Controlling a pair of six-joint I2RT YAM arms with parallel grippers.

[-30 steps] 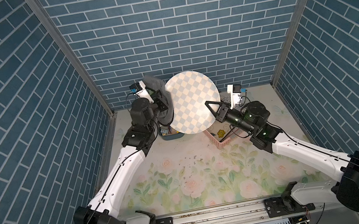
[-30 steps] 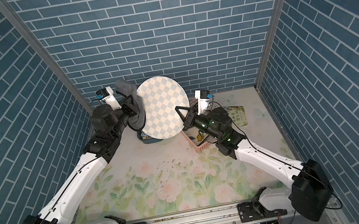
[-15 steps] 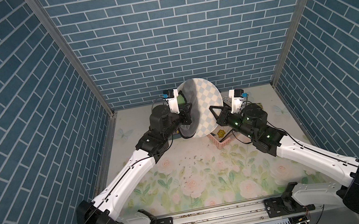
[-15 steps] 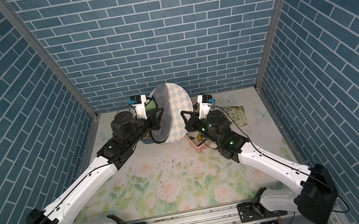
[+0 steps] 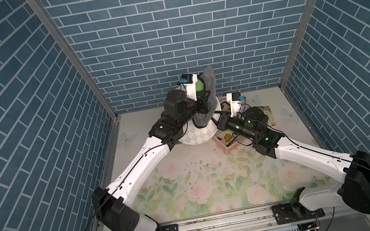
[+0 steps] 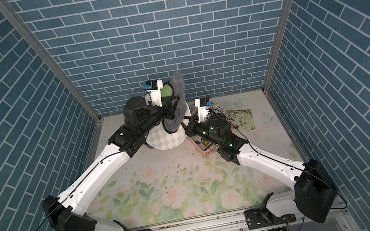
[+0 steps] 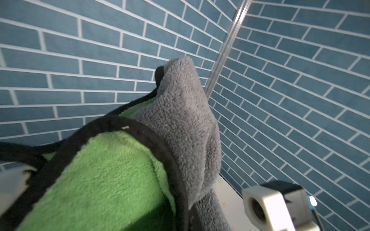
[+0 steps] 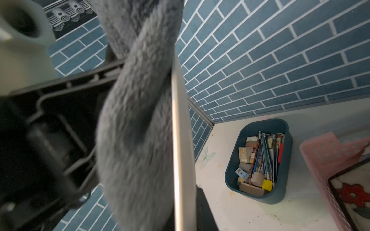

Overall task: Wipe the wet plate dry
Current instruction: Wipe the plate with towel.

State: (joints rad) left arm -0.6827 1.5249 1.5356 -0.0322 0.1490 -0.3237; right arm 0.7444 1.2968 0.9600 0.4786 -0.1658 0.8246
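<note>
Plate [image 5: 198, 136] lower than a second ago, tipped toward table, checkered face half covered. Held off table near back wall. Left gripper [image 5: 204, 103] pinching grey-green cloth [image 5: 209, 83] against plate. Right gripper [image 5: 218, 118] clamped on plate rim, near pink basket [image 5: 230, 146].

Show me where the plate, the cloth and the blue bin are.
plate [image 5: 197, 135]: in a top view, on its checkered face below the cloth.
cloth [image 7: 186, 120]: left wrist view, on its grey fleece side.
blue bin [image 8: 264, 125]: right wrist view, on its wall.
</note>
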